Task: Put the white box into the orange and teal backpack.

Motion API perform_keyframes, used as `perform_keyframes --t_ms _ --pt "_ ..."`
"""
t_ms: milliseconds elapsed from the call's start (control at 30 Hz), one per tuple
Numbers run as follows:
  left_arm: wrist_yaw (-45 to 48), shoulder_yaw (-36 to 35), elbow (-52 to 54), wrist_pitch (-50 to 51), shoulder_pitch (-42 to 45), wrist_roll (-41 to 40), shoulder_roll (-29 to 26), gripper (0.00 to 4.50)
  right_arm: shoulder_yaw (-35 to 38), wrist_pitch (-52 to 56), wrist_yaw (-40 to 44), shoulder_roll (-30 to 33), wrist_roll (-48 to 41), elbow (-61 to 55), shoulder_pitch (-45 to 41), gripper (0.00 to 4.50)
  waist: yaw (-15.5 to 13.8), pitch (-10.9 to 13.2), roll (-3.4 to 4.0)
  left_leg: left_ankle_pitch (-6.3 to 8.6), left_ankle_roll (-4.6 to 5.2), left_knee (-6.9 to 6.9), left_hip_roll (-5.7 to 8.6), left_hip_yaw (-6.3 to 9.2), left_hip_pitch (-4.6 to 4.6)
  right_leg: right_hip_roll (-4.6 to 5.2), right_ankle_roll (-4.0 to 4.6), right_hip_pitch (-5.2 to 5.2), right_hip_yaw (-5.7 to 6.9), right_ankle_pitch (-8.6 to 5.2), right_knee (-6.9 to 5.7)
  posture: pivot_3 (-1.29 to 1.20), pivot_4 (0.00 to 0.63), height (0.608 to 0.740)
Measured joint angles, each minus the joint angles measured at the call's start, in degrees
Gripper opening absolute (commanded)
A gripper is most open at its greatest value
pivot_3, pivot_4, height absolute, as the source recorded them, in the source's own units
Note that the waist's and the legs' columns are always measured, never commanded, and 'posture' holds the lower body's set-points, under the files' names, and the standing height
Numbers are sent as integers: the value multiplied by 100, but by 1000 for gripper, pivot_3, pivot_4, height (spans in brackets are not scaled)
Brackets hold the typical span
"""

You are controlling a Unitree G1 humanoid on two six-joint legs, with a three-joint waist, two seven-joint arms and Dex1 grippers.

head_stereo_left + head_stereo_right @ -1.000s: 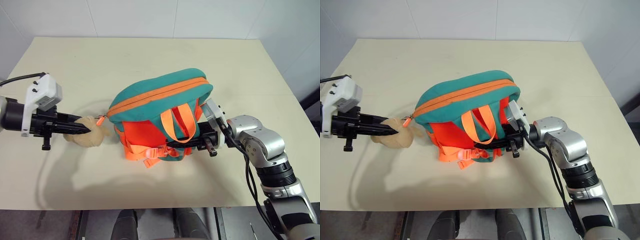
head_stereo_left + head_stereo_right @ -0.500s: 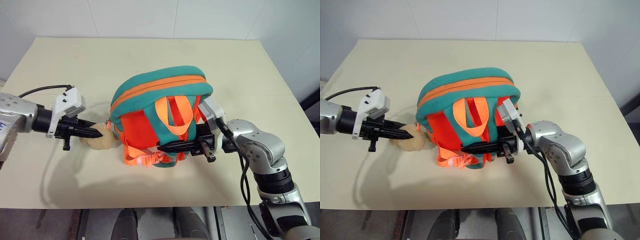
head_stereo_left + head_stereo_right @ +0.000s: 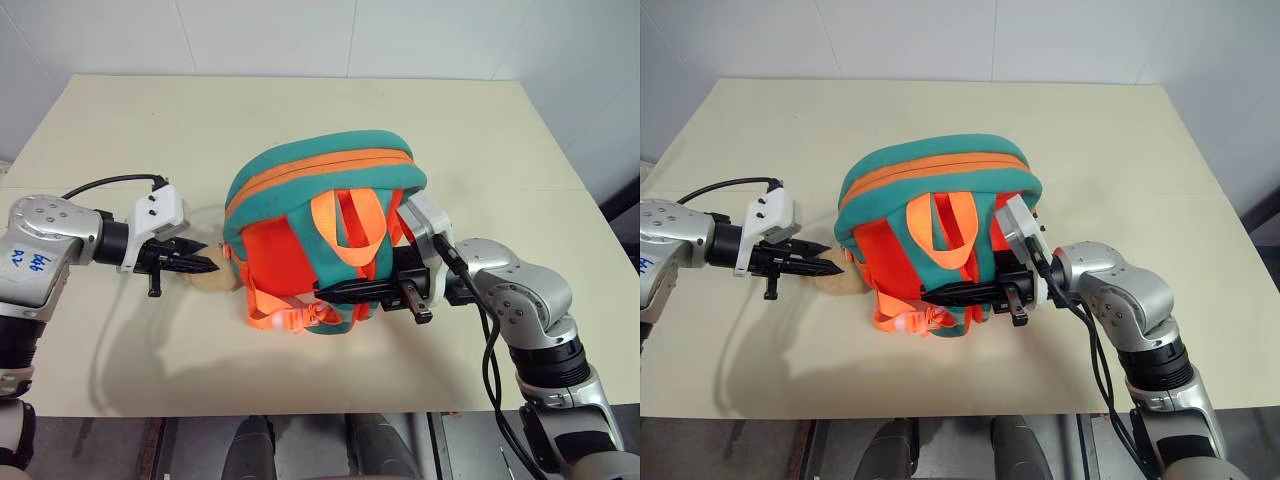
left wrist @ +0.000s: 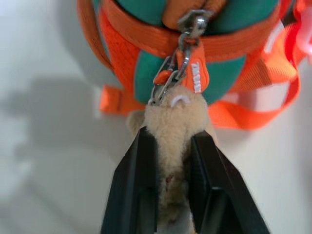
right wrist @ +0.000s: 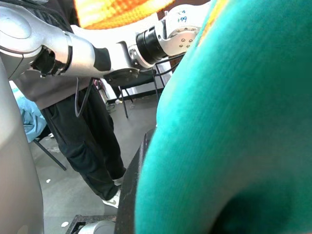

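Table carried the backpack about mid-table, a bit toward the near edge, propped with its teal top and shut orange zipper facing up. I saw no white box lying out on the table; with the zipper shut, I judged it was most likely inside by now.

Right gripper reached in level from the right-edge side, its fingers pressed together along the backpack's lower straps, apparently pinching a teal strap to steady the bag.

Left gripper sat on the left-edge side, its two fingers pinching the plush bear that hangs off the zipper pull.

My read: the step in hand was settling the closed bag. To do it well, I would loosen off the bear gently, without tugging the clip, and keep the right side's hold until the bag rests steady. Risk: a sideways pull on the bear could tip the bag toward the left edge.
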State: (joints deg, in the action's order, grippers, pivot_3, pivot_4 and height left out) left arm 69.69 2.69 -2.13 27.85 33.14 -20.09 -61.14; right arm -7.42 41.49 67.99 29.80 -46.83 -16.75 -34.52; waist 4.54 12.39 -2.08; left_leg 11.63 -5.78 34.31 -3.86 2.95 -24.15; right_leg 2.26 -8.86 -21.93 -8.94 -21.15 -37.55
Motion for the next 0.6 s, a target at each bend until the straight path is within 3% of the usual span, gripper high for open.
perform_keyframes --t_ms 267,367,600 --pt "-311 -1670 468 175 -774 -765 213 4308 212 -10 114 710 125 0 217 3381 -37 0 0 0 0 -1 0 0 0 2 0 2 1 0 3 0 150 740" --pt "-247 -2204 573 -113 -1220 -935 359 4500 453 -36 132 1068 177 -1 410 4391 -67 -1 -1 0 0 1 0 -1 1 2 0 2 0 0 3 0 150 740" --pt "139 -2896 248 -649 -1868 -1229 669 4500 1094 -492 309 2182 746 511 934 4471 -136 0 -1 1 1 8 0 -8 3 5 1 6 -1 0 8 0 150 740"
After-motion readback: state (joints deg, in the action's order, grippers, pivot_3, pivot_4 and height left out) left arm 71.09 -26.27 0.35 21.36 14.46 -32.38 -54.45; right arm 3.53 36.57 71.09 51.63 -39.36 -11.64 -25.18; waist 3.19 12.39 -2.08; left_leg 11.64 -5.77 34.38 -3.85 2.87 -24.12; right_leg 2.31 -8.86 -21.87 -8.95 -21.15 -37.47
